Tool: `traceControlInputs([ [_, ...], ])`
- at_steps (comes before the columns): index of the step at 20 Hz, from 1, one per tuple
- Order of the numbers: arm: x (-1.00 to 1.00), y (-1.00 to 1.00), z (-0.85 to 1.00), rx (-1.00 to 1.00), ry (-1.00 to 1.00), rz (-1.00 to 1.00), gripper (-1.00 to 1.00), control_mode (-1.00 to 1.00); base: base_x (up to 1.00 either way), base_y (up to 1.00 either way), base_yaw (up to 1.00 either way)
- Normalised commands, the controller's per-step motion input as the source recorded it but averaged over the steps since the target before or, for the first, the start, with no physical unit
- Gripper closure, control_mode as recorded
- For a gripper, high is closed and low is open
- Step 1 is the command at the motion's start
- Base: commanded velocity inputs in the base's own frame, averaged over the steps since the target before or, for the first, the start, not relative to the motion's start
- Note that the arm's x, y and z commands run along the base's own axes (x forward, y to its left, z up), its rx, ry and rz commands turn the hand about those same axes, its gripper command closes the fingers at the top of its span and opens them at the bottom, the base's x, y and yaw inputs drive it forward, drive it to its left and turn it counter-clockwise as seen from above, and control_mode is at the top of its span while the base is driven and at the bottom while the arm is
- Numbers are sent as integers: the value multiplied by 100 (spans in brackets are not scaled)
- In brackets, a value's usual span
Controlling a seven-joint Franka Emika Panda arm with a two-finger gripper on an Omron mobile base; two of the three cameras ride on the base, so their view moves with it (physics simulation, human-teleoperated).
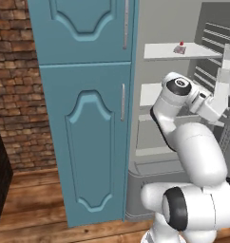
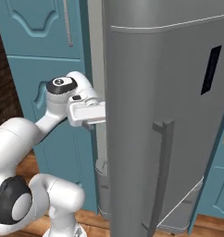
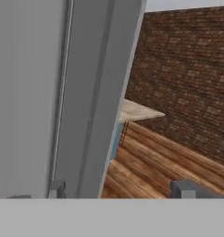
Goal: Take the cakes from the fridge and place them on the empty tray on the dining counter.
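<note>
Your fridge [image 2: 164, 115] stands open, door edge vertical, swung towards the arm. A cake [image 1: 180, 48] sits on the top shelf [image 1: 183, 52], near its front edge. Your hand [image 3: 118, 190] has fingers spread, straddling the door edge.

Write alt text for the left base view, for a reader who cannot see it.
An open grey fridge shows white inner shelves, with a small cherry-topped cake wedge on the top shelf. The white robot arm rises from the lower right and bends toward the fridge's right side. A tall teal panelled cabinet stands to the left, with a brick wall and wooden floor beyond.
</note>
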Motion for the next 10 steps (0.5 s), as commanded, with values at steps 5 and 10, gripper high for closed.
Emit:
traceControlInputs([
  [5,-67,-100,0,-7,-7,-18,-100,-100,0,0,0],
  [10,-55,-100,0,-6,-8,-12,-100,-100,0,0,0],
])
